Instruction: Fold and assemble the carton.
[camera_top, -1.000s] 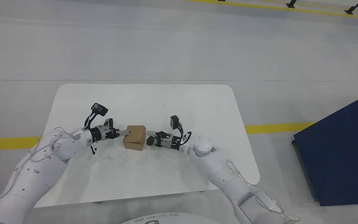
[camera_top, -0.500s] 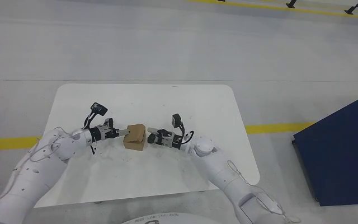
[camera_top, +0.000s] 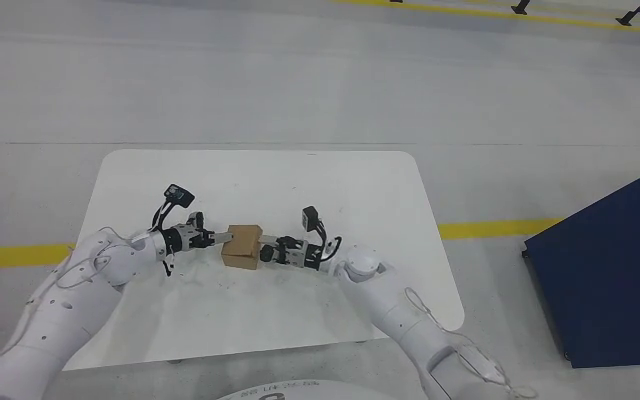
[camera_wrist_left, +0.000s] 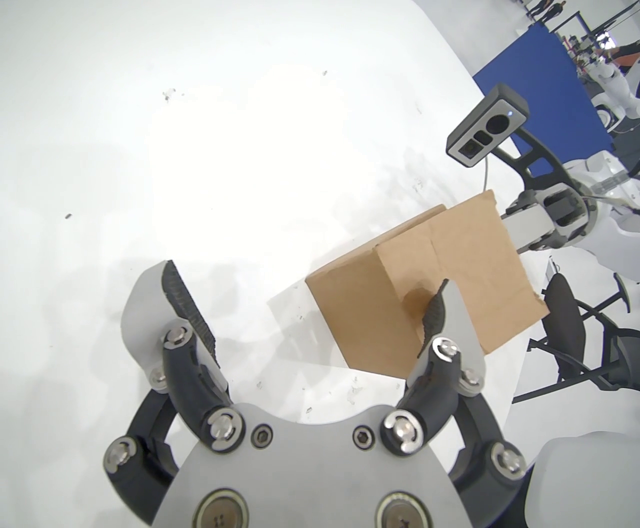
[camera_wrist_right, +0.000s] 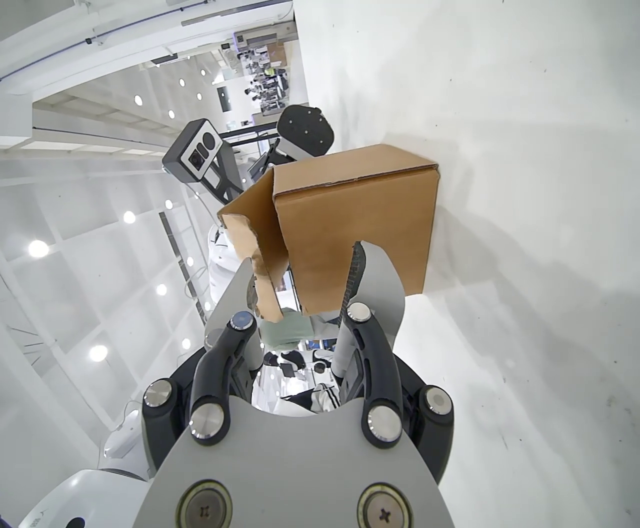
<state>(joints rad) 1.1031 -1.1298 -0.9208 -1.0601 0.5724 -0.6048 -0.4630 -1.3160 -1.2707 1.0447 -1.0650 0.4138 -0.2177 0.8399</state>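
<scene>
The left tool (camera_wrist_left: 307, 280) is standing wide open; one of its fingertips (camera_wrist_left: 439, 306) is touching the carton (camera_wrist_left: 450, 260) near an edge, while the other is hanging over the bare table (camera_wrist_left: 150, 125). The right tool (camera_wrist_right: 302, 265) is sitting at the carton's opposite end, where a loose flap (camera_wrist_right: 245, 235) with a ragged edge is reaching into it; whether it is clamping the cardboard cannot be told. The brown carton is resting on the white table between the two tools, a little left of the table's middle, its top flap standing ajar and its inside hidden.
</scene>
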